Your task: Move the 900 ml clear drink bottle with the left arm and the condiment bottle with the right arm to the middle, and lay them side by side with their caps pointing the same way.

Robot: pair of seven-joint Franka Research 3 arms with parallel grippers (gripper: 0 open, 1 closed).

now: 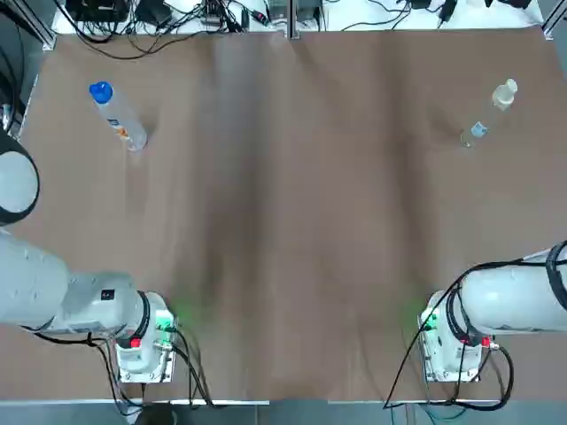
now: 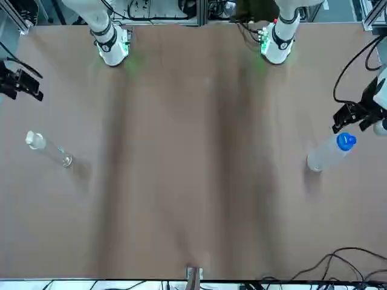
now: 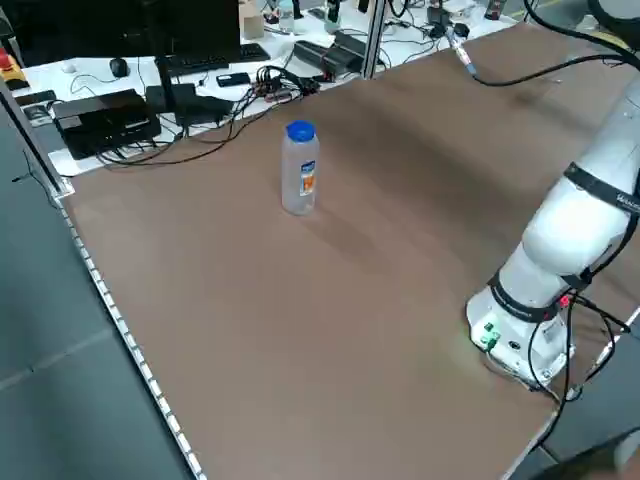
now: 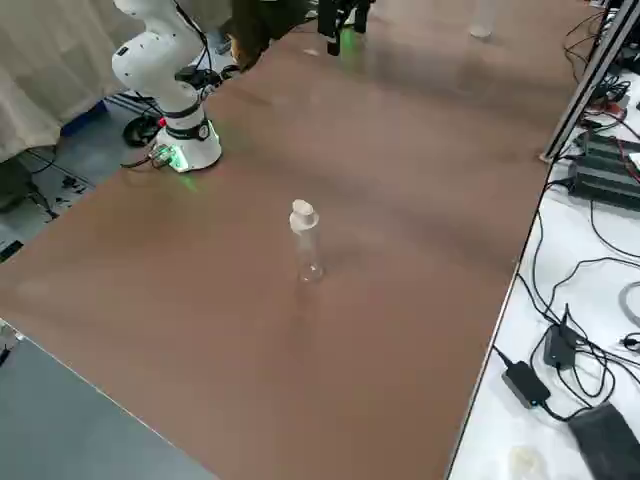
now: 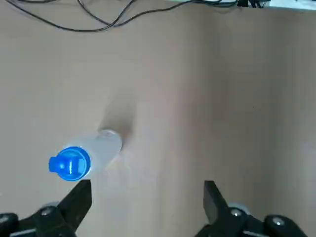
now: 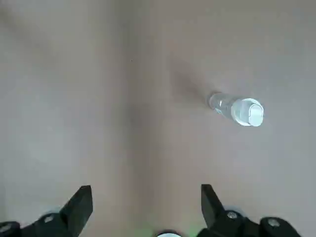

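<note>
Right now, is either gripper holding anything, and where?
Nothing is held: left gripper and right gripper are open and empty; drink bottle and condiment bottle stand untouched.

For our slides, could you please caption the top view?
Blue-capped clear drink bottle and condiment bottle stand upright near opposite far corners of the table; left arm, right arm parked at near edge.

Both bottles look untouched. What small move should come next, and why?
Probably shift the open left gripper over the clear drink bottle and lower it: the bottle stands upright, ungrasped, off to one side of that gripper. The condiment bottle also stands untouched, apart from the open right gripper.
</note>
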